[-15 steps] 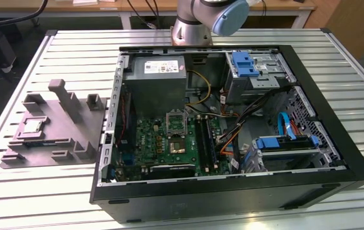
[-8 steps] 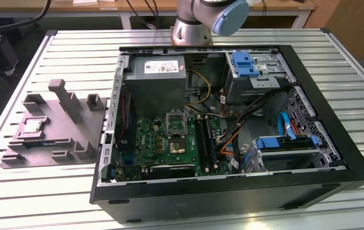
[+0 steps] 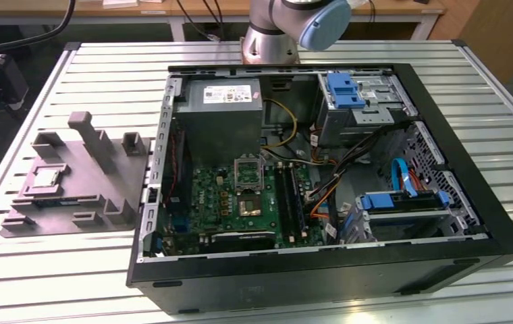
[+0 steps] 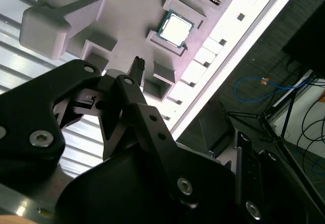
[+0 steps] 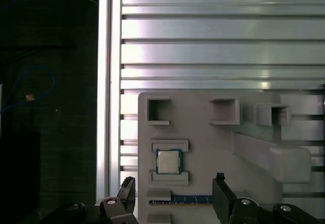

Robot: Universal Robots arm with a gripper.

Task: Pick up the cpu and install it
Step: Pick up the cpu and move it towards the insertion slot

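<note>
Approach stage of pickup. Jaws spread wide, empty, above grey tray [image 5: 213, 142]. cpu [image 5: 168, 161] seated in tray recess, between and just ahead of jaw tips. Likely needs centred, level descent.

Open computer case [image 3: 329, 270] beside grey tray [image 3: 86, 179] — both on slatted table [image 3: 49, 283]

The exterior view looks steeply down from well above, taking in the open computer case [image 3: 329, 169] mid-frame and the grey tray [image 3: 36, 216] at left. Both wrist views sit nearer over that tray, the first straight down, the second slanting, sharing the cpu [image 5: 168, 161] [image 4: 175, 28].
</note>
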